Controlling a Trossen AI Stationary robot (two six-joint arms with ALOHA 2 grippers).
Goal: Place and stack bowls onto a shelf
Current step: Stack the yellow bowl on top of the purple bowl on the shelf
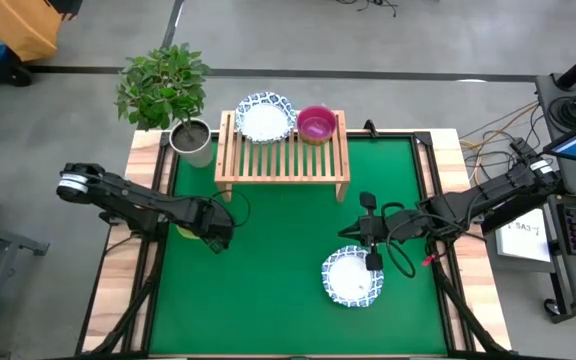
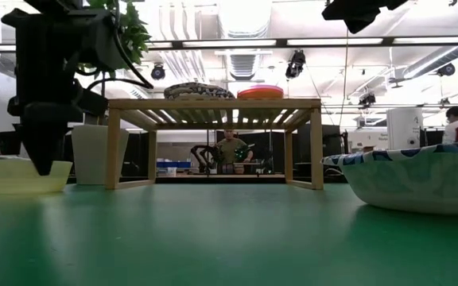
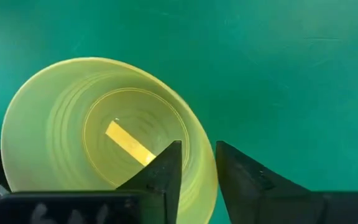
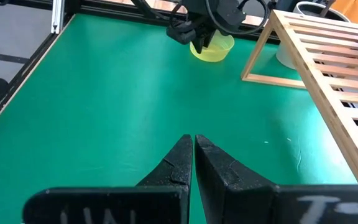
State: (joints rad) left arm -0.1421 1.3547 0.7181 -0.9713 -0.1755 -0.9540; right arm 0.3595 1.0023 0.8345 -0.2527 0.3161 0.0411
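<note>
The green surface (image 1: 268, 260) holds a wooden shelf (image 1: 283, 160). Left of the shelf sit a grey plant pot (image 1: 193, 142) and a yellow bowl (image 3: 98, 130). A white bowl (image 1: 353, 277) sits well away from the shelf, in front of it.

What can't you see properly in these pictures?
- Yellow bowl, high view: mostly covered by the left gripper.
- Patterned bowl, low view: cut off by the picture's edge.
- Shelf bowls, low view: only their rims show above the slats.
- People behind the table, low view: too small.
</note>
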